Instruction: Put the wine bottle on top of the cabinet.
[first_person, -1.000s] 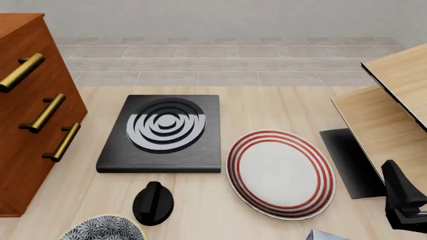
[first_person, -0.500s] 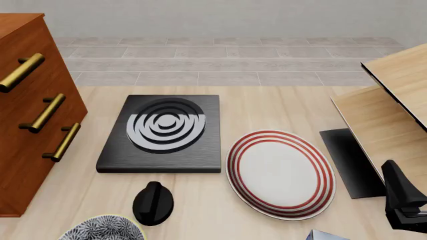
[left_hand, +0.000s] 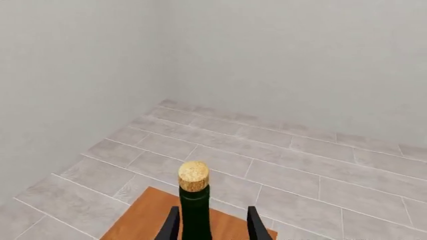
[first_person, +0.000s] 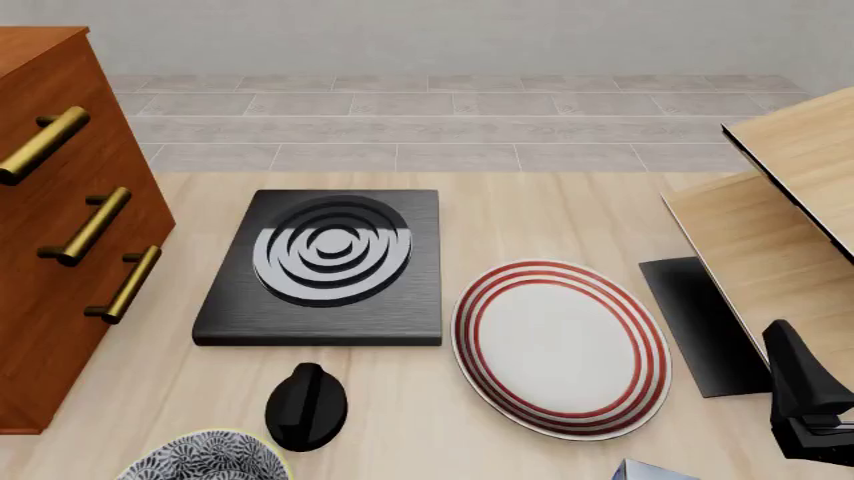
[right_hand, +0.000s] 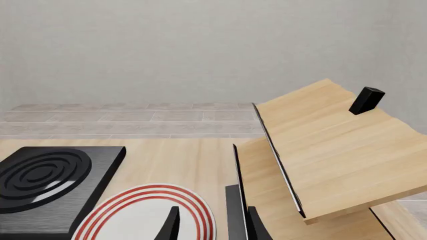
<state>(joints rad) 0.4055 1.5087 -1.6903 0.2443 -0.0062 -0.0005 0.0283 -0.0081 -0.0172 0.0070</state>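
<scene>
The left wrist view shows the wine bottle's dark green neck and tan cork standing upright between the spread fingers of my left gripper. There is a gap between the neck and one finger. The cabinet's reddish-brown top lies under the bottle. The front view shows the cabinet at the far left with its brass bar handles. Neither the bottle nor my left gripper appears in that view. My right gripper is open and empty, low over the table at the front right, by the red-ringed plate.
A black slab with grey rings lies mid-table, the red-ringed plate to its right. A black knob and a patterned bowl sit near the front. Pale slanted wooden boards on a black base stand at the right.
</scene>
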